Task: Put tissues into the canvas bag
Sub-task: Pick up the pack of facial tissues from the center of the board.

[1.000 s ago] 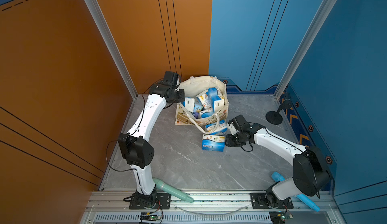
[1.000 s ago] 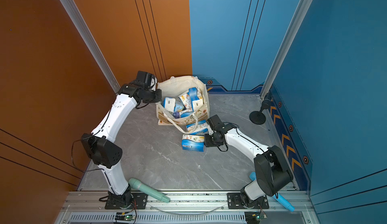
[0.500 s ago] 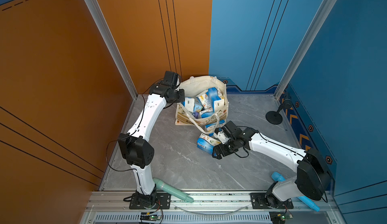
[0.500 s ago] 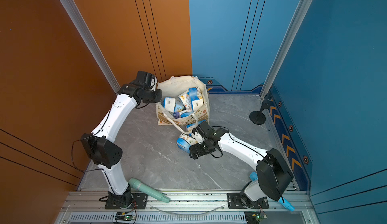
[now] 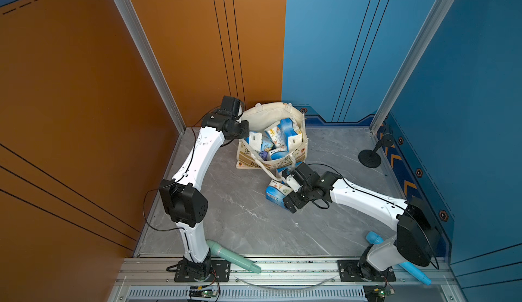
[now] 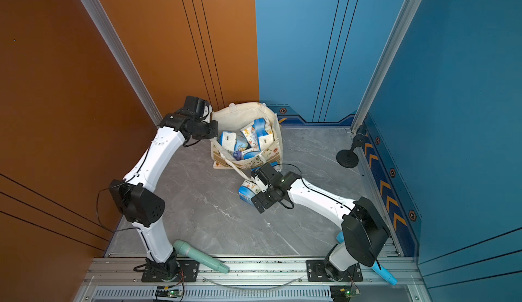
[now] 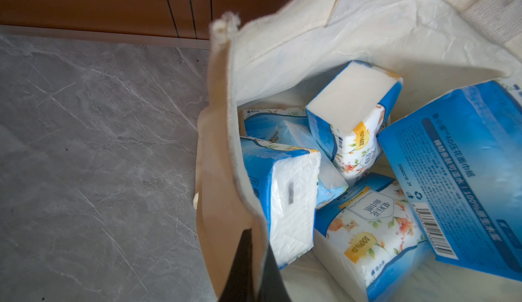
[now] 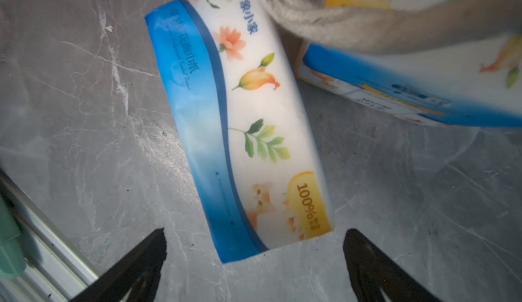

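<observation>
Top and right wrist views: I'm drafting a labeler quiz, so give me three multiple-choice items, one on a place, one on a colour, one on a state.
1. Where is the tissue pack nearest the right gripper? A) on the grey floor, in front of the canvas bag; B) on the metal rail; C) inside a drawer.
2. What colour is the cylinder beside the left arm's base? A) red; B) teal; C) black.
3. How do the right gripper's jaws stand? A) shut on the pack; B) shut on a rope handle; C) open, holding nothing.
Key: 1 A, it lies flat on the floor outside the bag; 2 B, pale teal in both top views; 3 C, the fingers stand spread wide either side of the pack's end.
</observation>
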Controlling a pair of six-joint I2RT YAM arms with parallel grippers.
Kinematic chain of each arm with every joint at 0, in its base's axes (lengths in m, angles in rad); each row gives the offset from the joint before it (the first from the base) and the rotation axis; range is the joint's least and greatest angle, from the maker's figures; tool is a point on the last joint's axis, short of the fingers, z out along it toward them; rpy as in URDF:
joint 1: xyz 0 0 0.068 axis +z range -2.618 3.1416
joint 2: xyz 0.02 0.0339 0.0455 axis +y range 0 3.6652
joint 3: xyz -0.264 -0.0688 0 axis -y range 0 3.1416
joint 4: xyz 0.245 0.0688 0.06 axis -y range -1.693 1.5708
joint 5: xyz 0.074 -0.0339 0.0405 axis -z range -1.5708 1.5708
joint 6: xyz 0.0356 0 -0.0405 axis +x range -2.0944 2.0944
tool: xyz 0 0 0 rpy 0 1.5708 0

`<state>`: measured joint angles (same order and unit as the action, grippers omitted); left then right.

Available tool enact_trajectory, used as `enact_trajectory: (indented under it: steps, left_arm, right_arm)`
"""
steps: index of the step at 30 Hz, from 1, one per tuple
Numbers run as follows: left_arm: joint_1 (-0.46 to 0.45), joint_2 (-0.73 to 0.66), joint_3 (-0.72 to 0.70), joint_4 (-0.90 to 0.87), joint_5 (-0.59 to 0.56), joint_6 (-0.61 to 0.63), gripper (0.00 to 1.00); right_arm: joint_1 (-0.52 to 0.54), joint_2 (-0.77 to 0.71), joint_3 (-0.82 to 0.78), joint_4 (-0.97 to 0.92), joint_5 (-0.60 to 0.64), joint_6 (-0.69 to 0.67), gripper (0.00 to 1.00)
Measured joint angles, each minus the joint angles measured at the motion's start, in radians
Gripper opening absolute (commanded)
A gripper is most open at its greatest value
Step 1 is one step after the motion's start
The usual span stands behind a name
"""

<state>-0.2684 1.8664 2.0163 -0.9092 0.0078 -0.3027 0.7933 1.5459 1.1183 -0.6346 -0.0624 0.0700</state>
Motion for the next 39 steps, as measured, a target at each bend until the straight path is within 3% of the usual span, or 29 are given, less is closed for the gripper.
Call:
enact_trajectory:
  steps: [16, 26, 30, 33, 39]
  left_arm:
    - [0.0, 0.0, 0.0, 0.0, 0.0, 0.0, 0.0]
    - [0.0, 0.0, 0.0, 0.0, 0.0, 0.0, 0.0]
    - [0.0, 0.0, 0.0, 0.0, 0.0, 0.0, 0.0]
    - [0.0, 0.0, 0.0, 0.0, 0.0, 0.0, 0.0]
    - [0.0, 0.0, 0.0, 0.0, 0.0, 0.0, 0.0]
  right_arm:
    - [0.02, 0.205, 0.103, 0.031, 0.045, -0.056, 0.99]
    - [0.052, 0.249, 0.109, 0.032, 0.041, -0.069, 0.65]
    - [0.057, 0.238, 0.106, 0.021, 0.042, -0.066, 0.62]
    - [0.062, 0.2, 0.098, -0.012, 0.039, -0.062, 0.52]
    - [0.073, -0.003, 0.092, -0.095, 0.0, -0.055, 0.48]
